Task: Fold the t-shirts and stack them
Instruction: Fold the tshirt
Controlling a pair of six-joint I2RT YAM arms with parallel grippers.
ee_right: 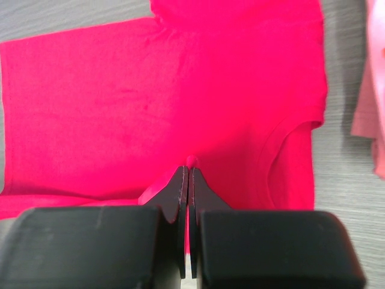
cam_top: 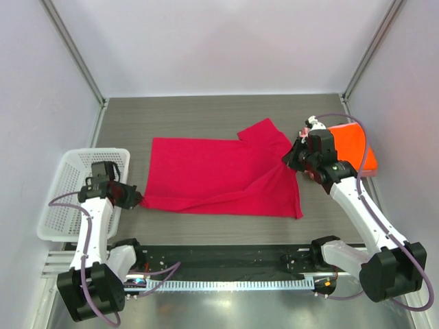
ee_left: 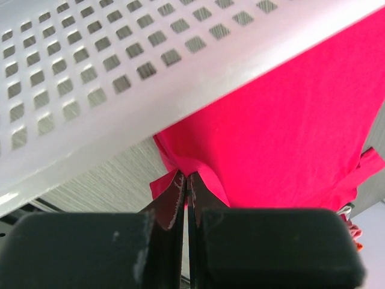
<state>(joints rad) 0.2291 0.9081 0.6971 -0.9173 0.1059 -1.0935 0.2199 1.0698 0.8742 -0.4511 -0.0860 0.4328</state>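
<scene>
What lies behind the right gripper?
An orange shirt, its left side covered by the right arm; pale pink cloth shows near the crimson shirt. Their stacking is hidden.

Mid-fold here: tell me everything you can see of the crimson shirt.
The crimson-magenta t-shirt is plain, soft cloth with short sleeves, lying mostly flat across the grey table, hem to the left, collar to the right. One sleeve points toward the far side; the near edge is creased. The left gripper pinches its near-left corner, the right gripper its right edge, both jaws shut on cloth.
</scene>
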